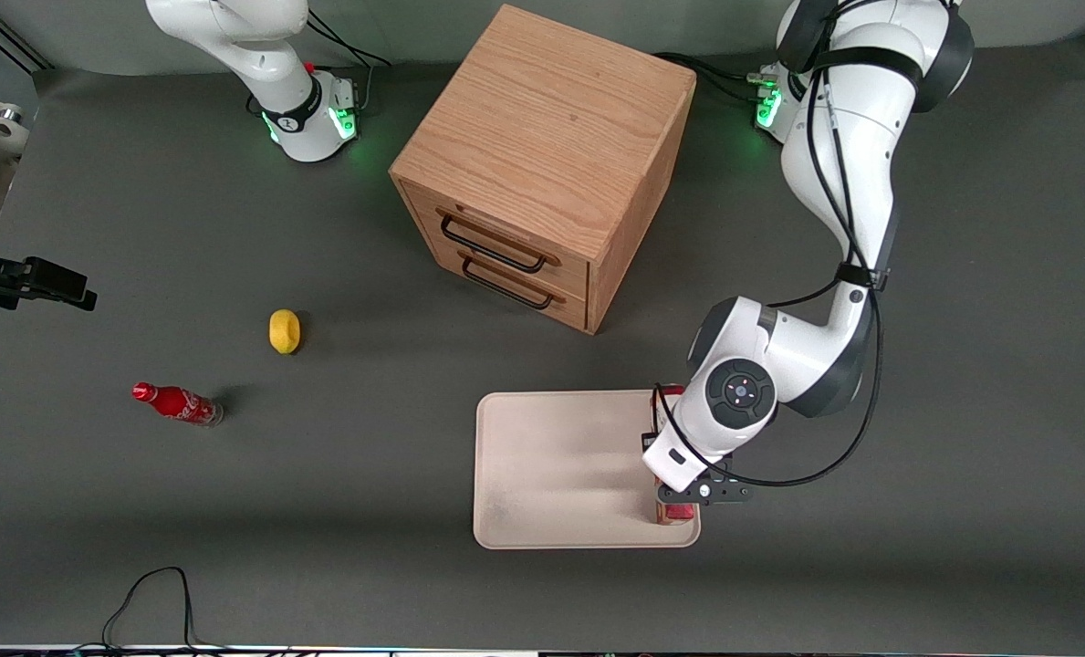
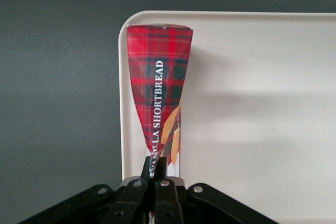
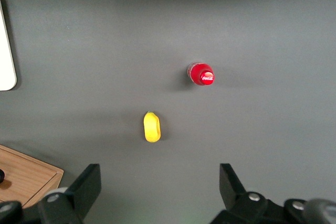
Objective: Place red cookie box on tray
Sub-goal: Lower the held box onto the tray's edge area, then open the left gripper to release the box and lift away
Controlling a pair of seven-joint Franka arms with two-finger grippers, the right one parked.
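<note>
The gripper (image 2: 156, 169) was pinching the red cookie box (image 2: 159, 85), its fingers (image 2: 149, 167) pressed against the carton's sides. The box lay on the tray (image 1: 560, 474), along the tray's edge toward the working arm's end of the table. Farther from the front camera stood a wooden drawer cabinet (image 1: 542, 164). A lemon (image 1: 284, 330) and a red soda bottle (image 1: 177, 403) lay toward the parked arm's end.

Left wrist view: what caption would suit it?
Gripper shut on the red cookie box, along the tray's edge.
</note>
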